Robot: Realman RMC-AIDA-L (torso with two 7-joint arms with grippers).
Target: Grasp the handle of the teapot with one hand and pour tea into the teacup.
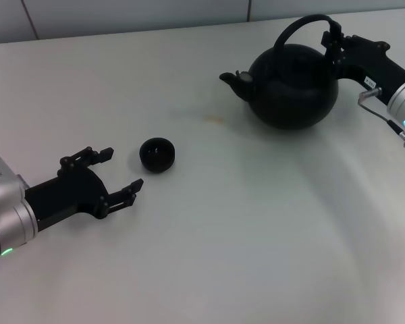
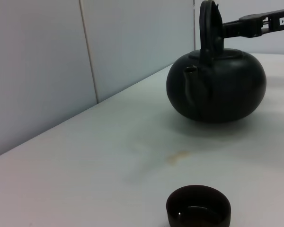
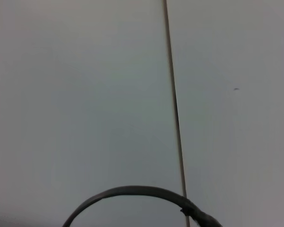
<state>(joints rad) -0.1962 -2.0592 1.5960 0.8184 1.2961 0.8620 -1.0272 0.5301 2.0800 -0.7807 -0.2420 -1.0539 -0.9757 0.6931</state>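
The teapot [image 1: 293, 86] is held just above the counter [image 1: 256, 229], its handle [image 1: 304, 25] arching over the top, with the right hand [image 1: 334, 42] closed on the arch's right end. The spout faces away from that hand, toward the teacup [image 1: 157, 154], which lies well apart beyond the spout. The left hand [image 1: 118, 172] rests wide, holding nothing, just beside the cup.

The teacup [image 2: 199, 206] is cut off by the frame's edge.
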